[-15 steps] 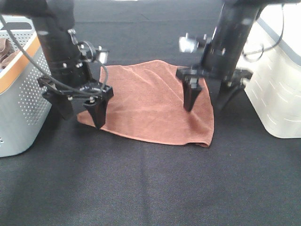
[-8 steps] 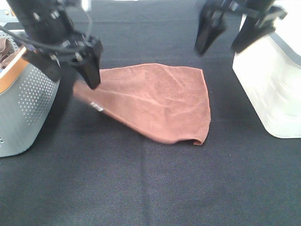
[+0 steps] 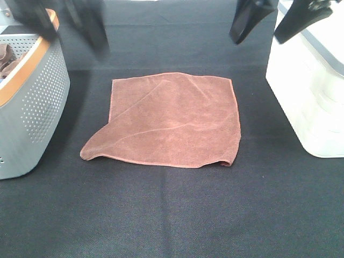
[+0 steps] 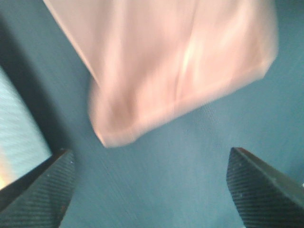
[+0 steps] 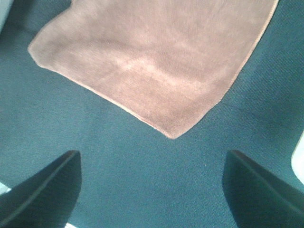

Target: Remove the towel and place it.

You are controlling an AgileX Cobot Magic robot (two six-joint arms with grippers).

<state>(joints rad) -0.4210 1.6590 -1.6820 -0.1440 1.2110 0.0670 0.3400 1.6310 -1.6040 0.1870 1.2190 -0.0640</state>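
Observation:
A rust-brown towel (image 3: 169, 121) lies spread flat on the black table, with its front right corner slightly curled. My left gripper (image 3: 67, 24) is raised above the far left, blurred, open and empty. My right gripper (image 3: 275, 20) is raised above the far right, open and empty. In the left wrist view the towel (image 4: 180, 61) is blurred and lies beyond the open gripper (image 4: 152, 190). In the right wrist view a corner of the towel (image 5: 156, 57) lies beyond the open gripper (image 5: 152, 190). Neither gripper touches the towel.
A grey perforated basket with an orange rim (image 3: 32, 102) stands at the left, with something brown (image 3: 6, 56) inside. It also shows in the left wrist view (image 4: 19, 128). A white bin (image 3: 306, 102) stands at the right.
Both arms have risen up and away from the towel. The left gripper had lifted the towel's left edge and has let it go; the towel now lies flat.

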